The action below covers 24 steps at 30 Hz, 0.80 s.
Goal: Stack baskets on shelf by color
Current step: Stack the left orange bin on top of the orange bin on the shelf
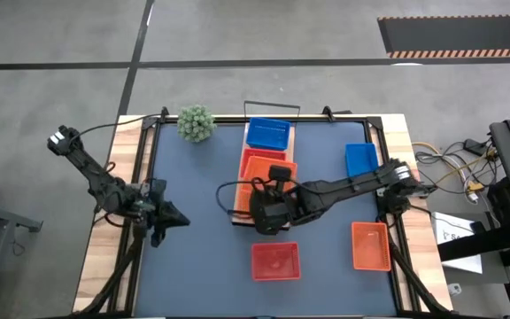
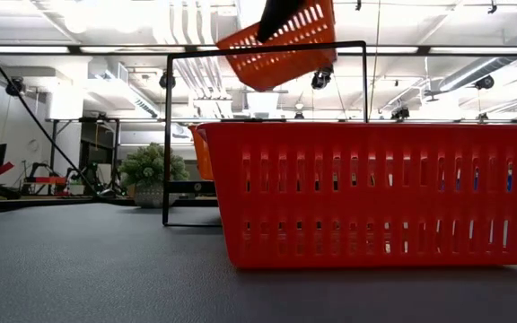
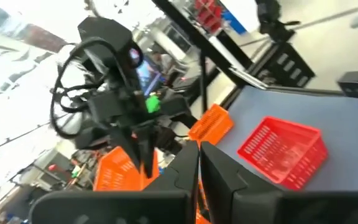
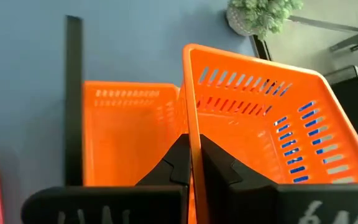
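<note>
red basket (image 2: 375, 193) fills the low view, sitting flat on the dark bench mat (image 1: 193, 257) close to the near edge, about mid-width; same basket seen from above (image 1: 275, 260). a second orange basket (image 1: 370, 245) rests by the near right corner. one blue basket (image 1: 360, 159) lies by the right edge, another blue basket (image 1: 267, 133) sits on the far end of the shelf (image 1: 240, 168), a light wood plank running from the far edge toward the bench centre.

right gripper (image 1: 271, 211) is over the near end of the shelf. its jaws are closed narrow on the side wall of an orange basket (image 4: 260, 124), pinching the rim between the two fingers (image 4: 176, 163). in the low view that basket (image 2: 281, 45) hangs tilted in the air above the black wire rail (image 2: 267, 47). another orange basket (image 4: 126, 130) lies flat on the shelf just beside and under it.

left gripper (image 1: 162, 217) is over the left part of the bench mat, well apart from every basket, jaws pressed together with nothing between them.

green plant ball (image 1: 197, 123) stands at the far edge, left of the shelf.
</note>
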### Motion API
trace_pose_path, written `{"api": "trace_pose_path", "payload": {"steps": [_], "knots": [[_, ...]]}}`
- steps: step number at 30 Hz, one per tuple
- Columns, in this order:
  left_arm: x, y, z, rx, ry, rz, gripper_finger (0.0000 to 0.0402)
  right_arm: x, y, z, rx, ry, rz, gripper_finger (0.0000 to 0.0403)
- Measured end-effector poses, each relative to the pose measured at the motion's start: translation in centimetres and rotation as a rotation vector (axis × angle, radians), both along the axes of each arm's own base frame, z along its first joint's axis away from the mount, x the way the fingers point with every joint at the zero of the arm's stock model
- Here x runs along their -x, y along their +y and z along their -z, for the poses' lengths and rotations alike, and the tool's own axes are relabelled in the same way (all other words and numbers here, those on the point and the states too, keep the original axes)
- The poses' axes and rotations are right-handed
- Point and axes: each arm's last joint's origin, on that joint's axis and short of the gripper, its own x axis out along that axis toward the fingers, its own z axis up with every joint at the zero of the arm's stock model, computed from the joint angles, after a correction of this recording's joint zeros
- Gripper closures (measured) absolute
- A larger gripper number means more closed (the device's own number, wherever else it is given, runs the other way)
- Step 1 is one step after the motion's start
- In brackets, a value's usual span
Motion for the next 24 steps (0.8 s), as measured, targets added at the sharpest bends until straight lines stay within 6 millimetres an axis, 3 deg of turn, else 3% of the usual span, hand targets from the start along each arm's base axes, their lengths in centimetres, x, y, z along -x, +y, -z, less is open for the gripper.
{"api": "trace_pose_path", "payload": {"steps": [6, 10, 17, 24], "knots": [[0.0, 0.4, 0.3, 0.004, -0.005, -0.021, 0.0401, 3.3, -1.6, -0.5, -0.058, -0.14, -0.009, 0.0394], [-0.1, 0.5, 0.1, 0.021, -0.033, -0.036, 0.0401, 4.5, -2.0, 0.5, -0.156, -0.309, -0.049, 0.0394], [-0.4, 0.6, 0.0, 0.014, -0.077, -0.075, 0.0401, 5.0, -2.8, 4.1, -0.23, -0.454, -0.06, 0.0394], [-0.7, 0.7, 0.2, 0.006, -0.069, -0.093, 0.0402, 4.6, -2.8, 4.8, -0.233, -0.457, -0.091, 0.0394]]}}
